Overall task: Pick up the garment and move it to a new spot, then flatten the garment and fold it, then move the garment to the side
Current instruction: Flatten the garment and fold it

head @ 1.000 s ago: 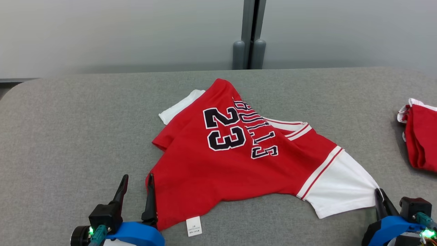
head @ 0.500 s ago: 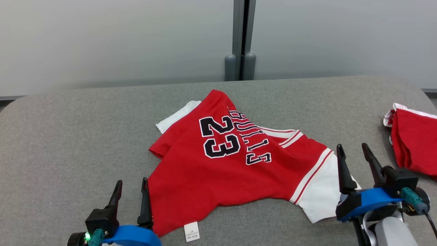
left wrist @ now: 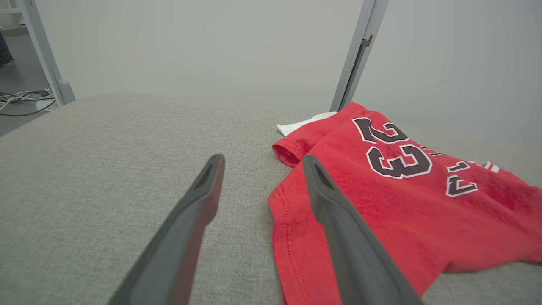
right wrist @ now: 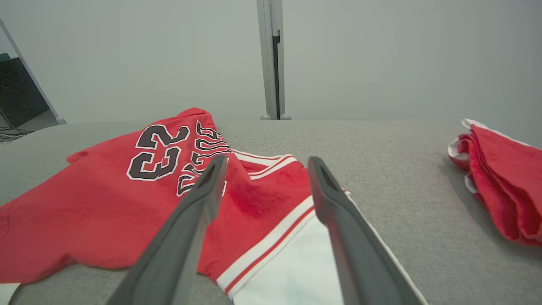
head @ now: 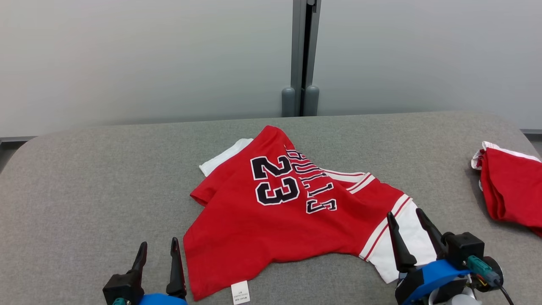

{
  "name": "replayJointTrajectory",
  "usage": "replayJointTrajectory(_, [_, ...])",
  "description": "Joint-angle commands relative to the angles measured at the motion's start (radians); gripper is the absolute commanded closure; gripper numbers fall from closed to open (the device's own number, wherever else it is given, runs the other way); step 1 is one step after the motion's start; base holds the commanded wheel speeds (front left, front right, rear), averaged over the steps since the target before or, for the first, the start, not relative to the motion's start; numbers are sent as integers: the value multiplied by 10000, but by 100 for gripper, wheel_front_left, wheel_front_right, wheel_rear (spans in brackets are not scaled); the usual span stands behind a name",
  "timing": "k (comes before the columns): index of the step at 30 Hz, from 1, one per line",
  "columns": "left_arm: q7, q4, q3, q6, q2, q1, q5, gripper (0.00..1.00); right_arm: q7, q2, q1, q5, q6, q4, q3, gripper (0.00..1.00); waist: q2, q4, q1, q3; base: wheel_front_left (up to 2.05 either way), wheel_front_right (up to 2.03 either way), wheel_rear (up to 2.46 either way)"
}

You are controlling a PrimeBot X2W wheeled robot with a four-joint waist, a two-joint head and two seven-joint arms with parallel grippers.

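On grey table (head: 84, 178), jersey (head: 275, 233) lies spread but rumpled — flattening, fold & side-move all left. Left gripper (head: 159, 245) just beside it, right gripper (head: 404, 214) over white sleeve (right wrist: 288, 275) — both open, empty.

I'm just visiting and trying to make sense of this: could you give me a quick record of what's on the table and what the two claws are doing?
Surface: grey fabric-covered table
Main garment: red jersey numbered 23, lying rumpled, unfolded
Left gripper: open, by the jersey's near left corner, holding nothing
Right gripper: open, at the near white sleeve, holding nothing
Other item: bunched red garment near the table's right edge
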Motion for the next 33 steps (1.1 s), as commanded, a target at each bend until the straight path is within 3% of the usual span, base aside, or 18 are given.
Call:
replayJointTrajectory(1, [-27,23,-19,-44,-12,113,-67,0,2,-26,85,79,0,24,27,0,0,-10,1,-10,0,0,0])
replayJointTrajectory(17, [-27,1233,-1186,-538,-9,156,-1203,0,0,-24,76,-299,0,420,-127,0,0,-32,1,139,0,0,0])
replayJointTrajectory(25, [-27,2188,-1737,-571,-9,-181,-1887,0,2,-24,134,-491,0,542,-332,0,0,-171,1,273,0,0,0])
replayJointTrajectory(33, [-27,2649,-1770,-332,-9,-413,-2223,0,2,-22,-4,-543,0,515,-318,0,0,-371,1,422,0,0,0])
